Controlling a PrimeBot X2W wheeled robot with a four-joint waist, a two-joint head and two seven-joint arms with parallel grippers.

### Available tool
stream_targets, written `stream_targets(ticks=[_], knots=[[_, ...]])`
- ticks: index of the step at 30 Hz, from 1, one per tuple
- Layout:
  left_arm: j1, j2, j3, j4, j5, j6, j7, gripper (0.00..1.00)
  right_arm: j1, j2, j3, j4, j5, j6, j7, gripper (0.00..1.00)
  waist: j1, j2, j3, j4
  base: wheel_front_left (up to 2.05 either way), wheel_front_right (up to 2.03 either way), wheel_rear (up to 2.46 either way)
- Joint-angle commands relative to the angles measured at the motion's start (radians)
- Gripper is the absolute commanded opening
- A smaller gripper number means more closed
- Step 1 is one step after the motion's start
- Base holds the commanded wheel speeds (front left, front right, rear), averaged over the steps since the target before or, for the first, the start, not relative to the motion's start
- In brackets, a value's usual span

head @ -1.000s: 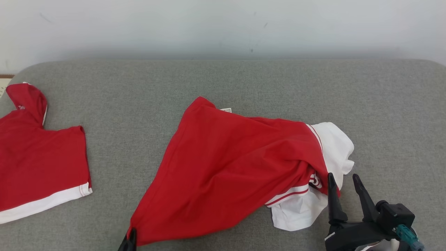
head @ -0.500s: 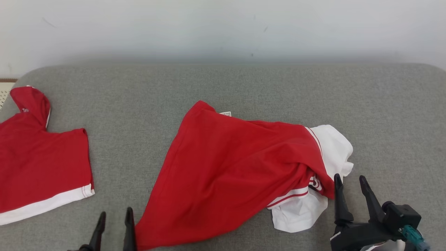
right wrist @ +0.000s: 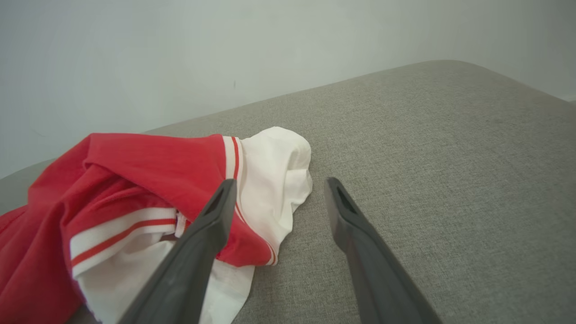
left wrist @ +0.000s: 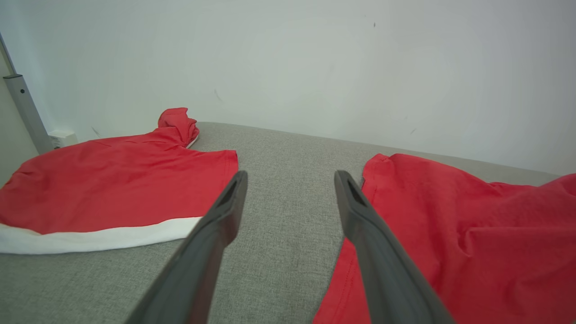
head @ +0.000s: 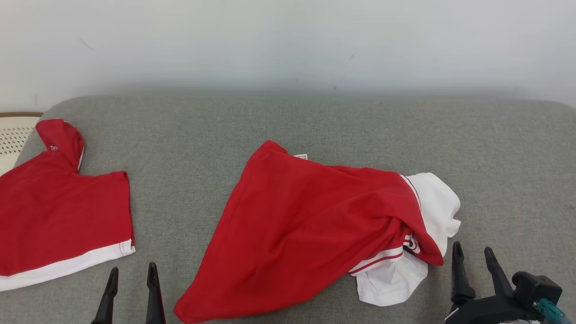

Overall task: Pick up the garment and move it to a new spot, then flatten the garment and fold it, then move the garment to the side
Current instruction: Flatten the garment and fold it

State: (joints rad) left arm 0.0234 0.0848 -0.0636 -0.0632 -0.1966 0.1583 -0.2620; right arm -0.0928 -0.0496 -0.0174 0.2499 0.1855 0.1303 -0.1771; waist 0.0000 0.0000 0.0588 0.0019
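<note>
Item: garment (head: pixel 306 229), red with white striped trim, crumpled on the grey fabric worktop (head: pixel 315 121).
Place: between the two pincers. Its lower red corner is just beside the left pincer (head: pixel 132 267), and its bunched white end is just beside the right pincer (head: pixel 472 246).
Left pincer: jaws wide, nothing held, over bare fabric.
Right pincer: jaws wide, nothing held.
Also: second red garment (head: pixel 58 211) with a white hem, lying flat to the left pincer's left and apart from it.

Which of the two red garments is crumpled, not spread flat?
The middle garment: its white right end is bunched and rumpled. The left garment lies smooth, with a straight white hem.
</note>
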Motion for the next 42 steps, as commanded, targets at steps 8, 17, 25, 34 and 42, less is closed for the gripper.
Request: stream_targets(ticks=[8, 17, 25, 34, 42], knots=[[-0.010, 0.012, 0.013, 0.056, 0.018, -0.012, -0.003, 1.00, -0.035, -0.001, -0.014, 0.083, 0.012, 0.001, 0.078, 1.00, 0.0000, 0.0000, -0.014, 0.013, 0.00, 0.00, 0.00], [-0.026, 0.001, -0.004, 0.081, 0.015, -0.022, -0.003, 1.00, -0.145, -0.010, -0.048, 0.248, 0.013, 0.001, 0.154, 1.00, 0.0000, 0.0000, 0.002, 0.048, 0.00, 0.00, 0.00], [-0.032, -0.004, -0.005, 0.096, 0.011, -0.024, -0.003, 1.00, -0.225, -0.008, -0.024, 0.430, 0.004, 0.001, 0.186, 0.16, 0.0000, 0.0000, 0.007, 0.075, 0.00, 0.00, 0.00], [-0.021, -0.009, 0.005, 0.092, 0.006, -0.019, -0.003, 1.00, -0.326, -0.058, 0.024, 0.490, 0.012, 0.000, 0.095, 0.00, 0.0000, 0.0000, 0.016, 0.072, 0.00, 0.00, 0.00], [-0.063, -0.015, -0.011, 0.104, 0.003, -0.036, -0.003, 1.00, -0.585, -0.164, 0.134, 0.477, 0.040, 0.000, 0.121, 0.00, 0.0000, 0.0000, 0.061, 0.100, 0.00, 0.00, 0.00]])
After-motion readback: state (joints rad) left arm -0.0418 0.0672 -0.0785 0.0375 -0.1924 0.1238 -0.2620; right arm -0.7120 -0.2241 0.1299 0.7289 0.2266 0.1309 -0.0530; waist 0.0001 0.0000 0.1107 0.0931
